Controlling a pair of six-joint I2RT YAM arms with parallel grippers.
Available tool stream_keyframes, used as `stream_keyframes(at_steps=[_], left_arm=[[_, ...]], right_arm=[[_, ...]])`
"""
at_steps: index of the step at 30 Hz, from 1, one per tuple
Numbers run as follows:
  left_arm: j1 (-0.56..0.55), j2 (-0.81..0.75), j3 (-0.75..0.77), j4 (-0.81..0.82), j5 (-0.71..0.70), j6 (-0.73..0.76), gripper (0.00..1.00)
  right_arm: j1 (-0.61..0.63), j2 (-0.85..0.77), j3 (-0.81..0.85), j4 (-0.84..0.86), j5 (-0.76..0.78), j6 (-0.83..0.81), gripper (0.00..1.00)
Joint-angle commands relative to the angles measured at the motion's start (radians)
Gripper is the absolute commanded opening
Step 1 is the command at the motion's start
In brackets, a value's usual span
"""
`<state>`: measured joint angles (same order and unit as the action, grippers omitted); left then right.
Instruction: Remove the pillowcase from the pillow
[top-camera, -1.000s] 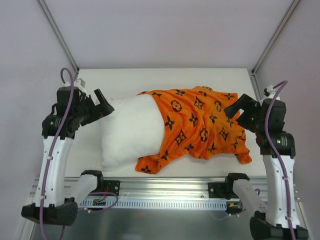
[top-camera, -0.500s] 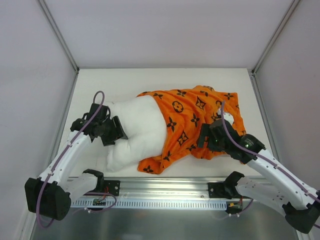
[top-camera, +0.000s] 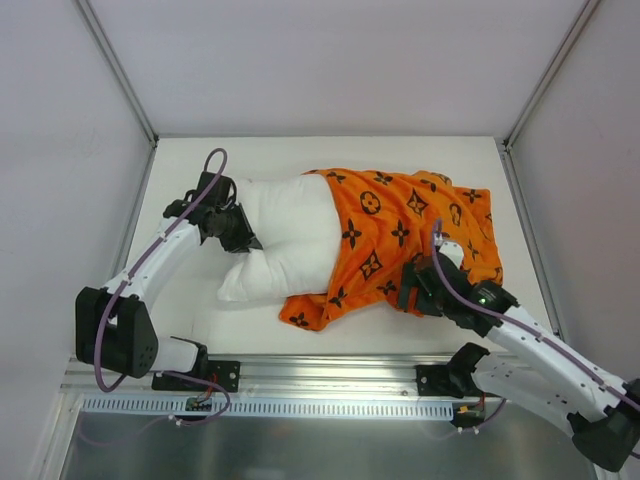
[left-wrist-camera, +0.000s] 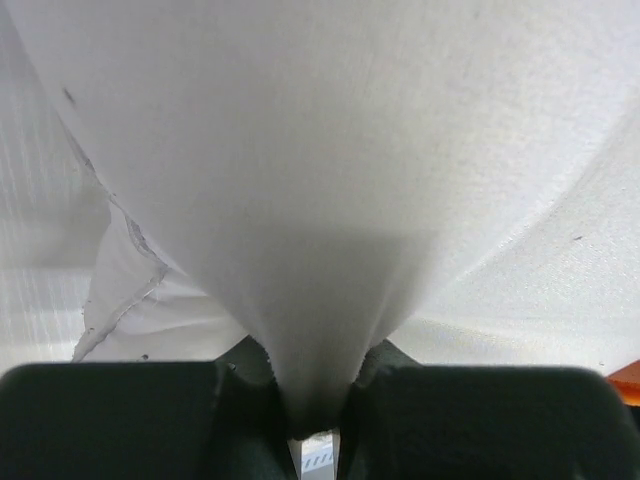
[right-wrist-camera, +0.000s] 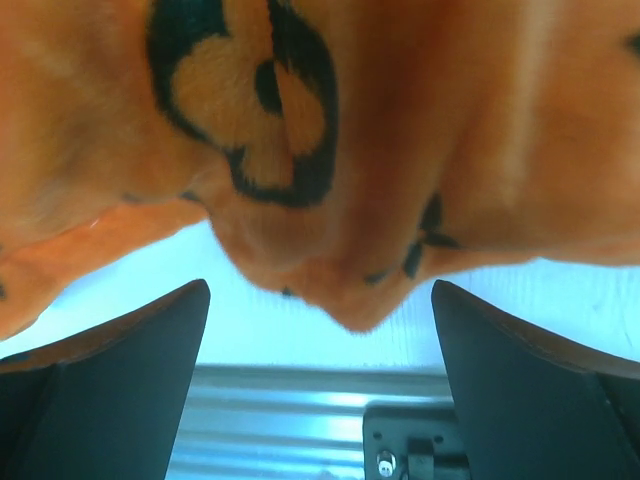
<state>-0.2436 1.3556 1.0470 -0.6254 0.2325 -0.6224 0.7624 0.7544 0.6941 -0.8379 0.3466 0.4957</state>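
Note:
The white pillow (top-camera: 285, 235) lies across the table with its left half bare. The orange pillowcase (top-camera: 410, 230) with black motifs covers its right half. My left gripper (top-camera: 237, 235) is shut on the pillow's left end; in the left wrist view a fold of white pillow (left-wrist-camera: 320, 200) narrows down between the dark fingers (left-wrist-camera: 130, 420). My right gripper (top-camera: 408, 290) is open at the pillowcase's near edge. In the right wrist view an orange fold of pillowcase (right-wrist-camera: 340, 290) hangs between the spread fingertips (right-wrist-camera: 120, 370), touching neither.
A metal rail (top-camera: 330, 375) with both arm bases runs along the near table edge. White enclosure walls and diagonal frame bars (top-camera: 115, 70) bound the back and sides. Bare white tabletop (top-camera: 300, 155) lies behind the pillow.
My left gripper went from open to shut on the pillow's left end and shifted it toward the back. My right arm swung down to the pillowcase's near edge, staying open.

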Motion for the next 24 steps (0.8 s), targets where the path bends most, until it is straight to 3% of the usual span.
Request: stream_keyframes(at_steps=[1,4,5,11,13,17,20,24], left_arm=[[-0.013,-0.028,-0.004,0.033,-0.004,-0.016,0.00],[-0.002,-0.087,-0.008,0.032,-0.030,-0.026,0.00],[0.029,-0.098,-0.002,0.032,-0.010,-0.020,0.00],[0.206,-0.176,0.041,0.023,0.132,0.004,0.00],[0.314,-0.196,0.070,0.006,0.123,-0.002,0.00],[0.423,-0.240,0.094,0.004,0.134,-0.057,0.00],[0.503,-0.254,0.126,0.004,0.174,-0.080,0.00],[0.521,-0.253,0.192,-0.002,0.218,-0.077,0.00]], right_arm=[[0.005,0.083,-0.068,0.169,0.010,-0.014,0.99],[0.003,0.154,-0.079,0.165,0.093,0.056,0.42],[0.000,0.148,-0.073,0.127,0.160,0.069,0.03],[-0.202,-0.021,0.007,0.050,0.227,0.002,0.01],[-0.389,-0.087,0.077,0.013,0.212,-0.083,0.01],[-0.602,-0.112,0.224,-0.058,0.194,-0.190,0.01],[-0.711,-0.145,0.323,-0.101,0.146,-0.235,0.01],[-0.729,-0.187,0.499,-0.150,0.140,-0.250,0.01]])
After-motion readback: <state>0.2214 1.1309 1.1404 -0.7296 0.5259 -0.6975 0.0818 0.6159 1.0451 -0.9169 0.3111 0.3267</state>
